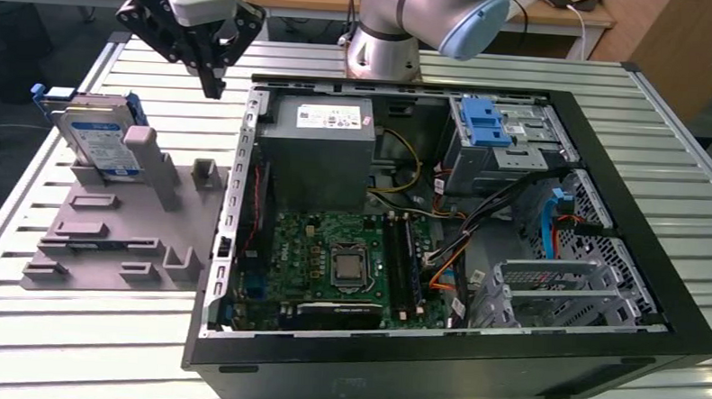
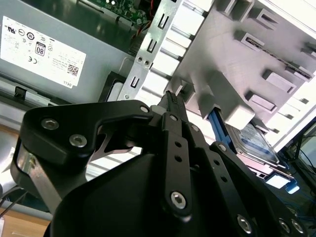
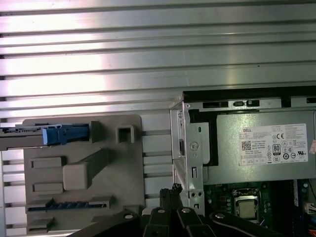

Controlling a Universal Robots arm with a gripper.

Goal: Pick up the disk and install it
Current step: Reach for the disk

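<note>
The disk [image 1: 100, 139] is a silver drive with a white-and-blue label and blue rails. It stands on edge in a slot at the back of the grey holder [image 1: 126, 235], on the exterior view's left. In the first wrist view the disk [image 3: 24, 137] appears edge-on with its blue end tab. In the second wrist view the disk [image 2: 252, 140] lies beyond the black fingers. My gripper [image 1: 213, 87] hangs above the table between the holder and the open computer case [image 1: 445, 366]. Its fingers are shut with nothing between them, as both wrist views show [image 2: 170, 97] [image 3: 173, 188].
Inside the case are a grey power-supply box [image 1: 322, 148], a motherboard [image 1: 341, 262], loose cables, a metal drive cage with a blue latch [image 1: 494, 124], and an empty metal bay [image 1: 569, 281] on the exterior view's right. The slatted metal table [image 1: 86, 332] carries everything.
</note>
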